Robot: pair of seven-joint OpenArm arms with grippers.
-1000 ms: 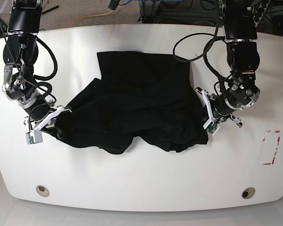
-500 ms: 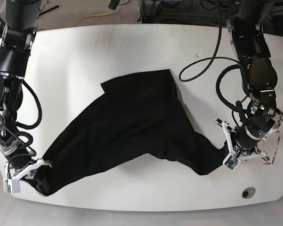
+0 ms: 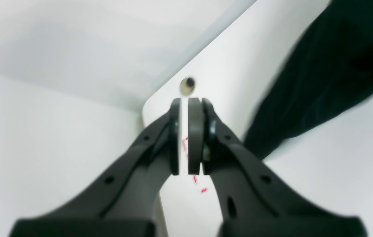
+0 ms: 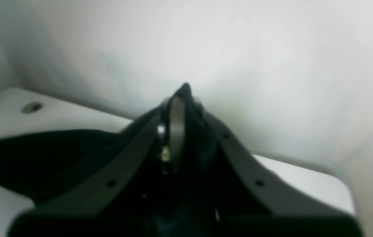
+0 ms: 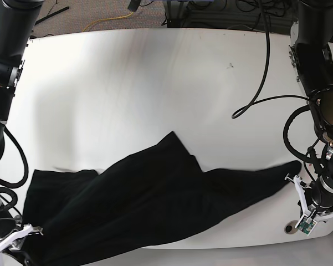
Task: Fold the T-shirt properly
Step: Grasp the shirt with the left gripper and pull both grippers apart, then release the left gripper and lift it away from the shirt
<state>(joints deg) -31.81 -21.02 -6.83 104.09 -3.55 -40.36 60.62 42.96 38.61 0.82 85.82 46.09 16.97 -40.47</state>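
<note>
The black T-shirt (image 5: 144, 205) lies stretched in a long band across the front of the white table (image 5: 155, 83), from the near left corner up to a pointed end at the right. My right gripper (image 4: 181, 98) is shut on the T-shirt (image 4: 41, 154), and a tip of fabric pokes out above its fingertips. In the base view that right gripper (image 5: 33, 233) sits at the bottom left, partly cut off by the picture's edge. My left gripper (image 3: 184, 102) is shut with only a thin sliver of white table showing between the pads. The T-shirt (image 3: 331, 65) lies just to its right. In the base view the left gripper (image 5: 295, 180) hangs just below the shirt's pointed end.
A round hole (image 5: 290, 228) sits in the table near the front right corner, close to the left gripper. Red tape marks (image 3: 194, 179) show on the table under that gripper. Another hole (image 4: 32, 107) shows in the right wrist view. Both grippers are at the table's front edge. Cables hang behind.
Both arms have swept toward the front edge and apart, dragging the shirt from the table's middle to the front. The shirt's right end now lies beside the left gripper, not between its pads.
</note>
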